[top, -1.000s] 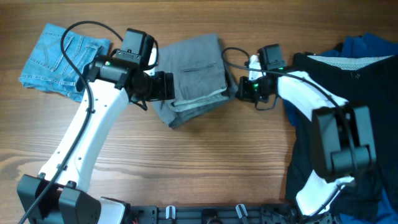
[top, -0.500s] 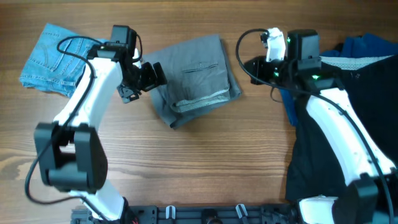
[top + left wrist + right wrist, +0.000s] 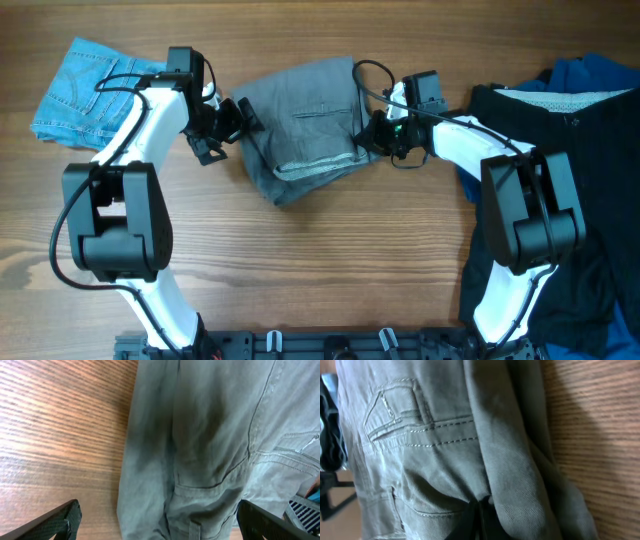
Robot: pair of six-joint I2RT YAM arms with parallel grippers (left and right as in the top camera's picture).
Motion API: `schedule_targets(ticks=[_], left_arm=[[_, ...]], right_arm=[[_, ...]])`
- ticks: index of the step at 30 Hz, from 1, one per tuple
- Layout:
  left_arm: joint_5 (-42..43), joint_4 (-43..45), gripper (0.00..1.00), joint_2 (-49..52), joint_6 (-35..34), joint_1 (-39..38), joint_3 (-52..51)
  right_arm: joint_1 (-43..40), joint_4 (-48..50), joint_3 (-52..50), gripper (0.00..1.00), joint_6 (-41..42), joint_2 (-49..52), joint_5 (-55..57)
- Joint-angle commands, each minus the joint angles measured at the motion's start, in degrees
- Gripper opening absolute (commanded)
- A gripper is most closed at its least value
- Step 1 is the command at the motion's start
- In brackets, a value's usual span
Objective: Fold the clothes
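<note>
Left gripper (image 3: pixel 230 125), jaws wide, faces the left edge of the grey shorts (image 3: pixel 310 120), apparently ready to grab. Right gripper (image 3: pixel 375 135), shut, meets their right fold, perhaps tidying it. The shorts lie folded, centre-far on the table (image 3: pixel 300 270).

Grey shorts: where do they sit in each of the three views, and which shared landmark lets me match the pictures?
Overhead: the grey shorts lie folded at upper centre.
Left wrist: they fill the centre and right.
Right wrist: they fill the left and centre.
Shared landmark: the wooden table, bare at the left of the left wrist view and at the right of the right wrist view.
</note>
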Motion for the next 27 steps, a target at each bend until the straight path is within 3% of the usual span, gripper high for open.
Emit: schedule_targets(ticks=[1, 10, 14, 15, 16, 18, 24, 26, 27], left_arm=[[1.4, 1.3, 1.0, 2.8, -0.3, 0.0, -0.1], [12.7, 11.2, 1.0, 11.9, -0.3, -3.6, -0.1], [13.4, 16.2, 1.0, 13.9, -0.5, -6.4, -0.1], [12.2, 18.6, 0.96, 14.8, -0.5, -8.0, -0.1], [12.0, 19.9, 0.75, 15.7, -0.5, -9.2, -0.1], [11.1, 20.3, 0.52, 16.0, -0.1, -9.9, -0.1], [11.1, 20.3, 0.3, 16.0, 11.0, -11.7, -0.1], [11.2, 18.8, 0.07, 15.9, 13.7, -12.0, 0.0], [11.2, 18.2, 0.04, 15.7, 13.7, -11.7, 0.1]], right_arm=[[0.2, -3.1, -0.2, 0.04, 7.2, 2.5, 5.4], [0.2, -4.5, -0.2, 0.04, 6.3, 2.5, 6.3], [0.2, -4.5, -0.2, 0.04, 3.8, 2.5, 6.4], [0.2, -4.6, -0.2, 0.04, 3.3, 2.5, 6.6], [0.2, -4.6, -0.2, 0.04, 3.3, 2.5, 6.6], [0.2, -4.8, -0.2, 0.04, 3.0, 2.5, 6.5], [0.2, -5.6, -0.2, 0.04, 2.8, 2.5, 6.1], [0.2, -5.9, -0.2, 0.04, 2.7, 2.2, 5.2], [0.2, -6.1, -0.2, 0.04, 2.4, 1.8, 4.7]])
